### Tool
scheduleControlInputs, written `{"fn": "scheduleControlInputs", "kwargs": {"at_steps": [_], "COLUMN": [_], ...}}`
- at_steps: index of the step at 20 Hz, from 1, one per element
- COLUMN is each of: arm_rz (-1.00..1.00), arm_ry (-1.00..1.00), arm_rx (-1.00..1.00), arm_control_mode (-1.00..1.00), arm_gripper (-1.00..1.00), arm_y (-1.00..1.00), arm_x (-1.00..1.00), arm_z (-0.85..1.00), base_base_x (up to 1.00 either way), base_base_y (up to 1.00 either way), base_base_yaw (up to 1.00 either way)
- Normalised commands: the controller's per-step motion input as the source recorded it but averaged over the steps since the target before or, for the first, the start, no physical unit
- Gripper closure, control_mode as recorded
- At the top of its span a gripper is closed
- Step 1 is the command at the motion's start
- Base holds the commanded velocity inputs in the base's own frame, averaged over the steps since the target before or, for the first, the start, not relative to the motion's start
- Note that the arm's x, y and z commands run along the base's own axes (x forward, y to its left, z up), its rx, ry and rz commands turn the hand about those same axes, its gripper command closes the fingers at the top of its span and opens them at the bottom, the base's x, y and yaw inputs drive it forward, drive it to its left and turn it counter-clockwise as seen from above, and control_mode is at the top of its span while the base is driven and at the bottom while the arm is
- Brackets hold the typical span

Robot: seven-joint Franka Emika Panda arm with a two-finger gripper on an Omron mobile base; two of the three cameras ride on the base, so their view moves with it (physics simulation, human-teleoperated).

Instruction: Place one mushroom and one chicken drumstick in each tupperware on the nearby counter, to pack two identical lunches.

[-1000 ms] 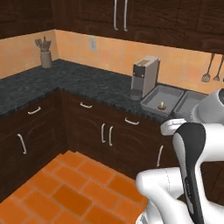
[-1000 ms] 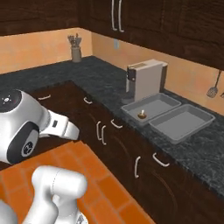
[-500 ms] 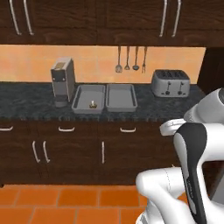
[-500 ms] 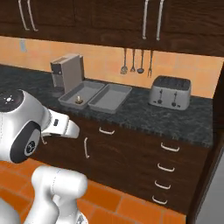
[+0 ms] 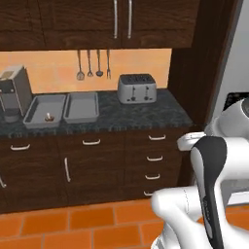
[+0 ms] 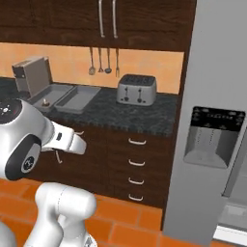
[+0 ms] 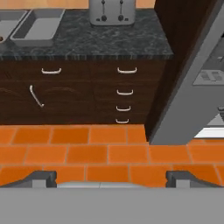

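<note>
I am looking along the gripper in the hand view: its two tips are standing spread wide with nothing between them, hanging over orange floor tile, well apart from the counter. Taking the toaster as my landmark: the two tupperware trays are sitting side by side on the counter to the left of it, long sides touching or nearly so, each with its long axis running back toward the wall. The tray nearer the toaster is looking bare inside. The farther tray, just beside the coffee machine, is holding one small item that I am taking for a mushroom, though it is too small to be sure. I am not seeing any drumstick from here. Relation that matters: the trays lie up and to the left of the gripper's line of sight, while the fridge stands to the right of the toaster. My judgement is that the remaining food is yet to be fetched, so the base is positioning rather than reaching.
</note>
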Motion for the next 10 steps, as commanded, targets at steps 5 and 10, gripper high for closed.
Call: {"fn": "scheduleControlInputs", "kwargs": {"at_steps": [5, 10], "arm_rz": [0.00, 0.00], "arm_ry": [0.00, 0.00], "arm_rx": [0.00, 0.00], "arm_control_mode": [1.00, 1.00], "arm_gripper": [-1.00, -1.00], "arm_y": [0.00, 0.00], "arm_x": [0.00, 0.00], "arm_z": [0.00, 0.00], "base_base_x": [-0.21, -0.01], "base_base_y": [-1.00, -1.00], "base_base_yaw": [-0.01, -0.13]}}
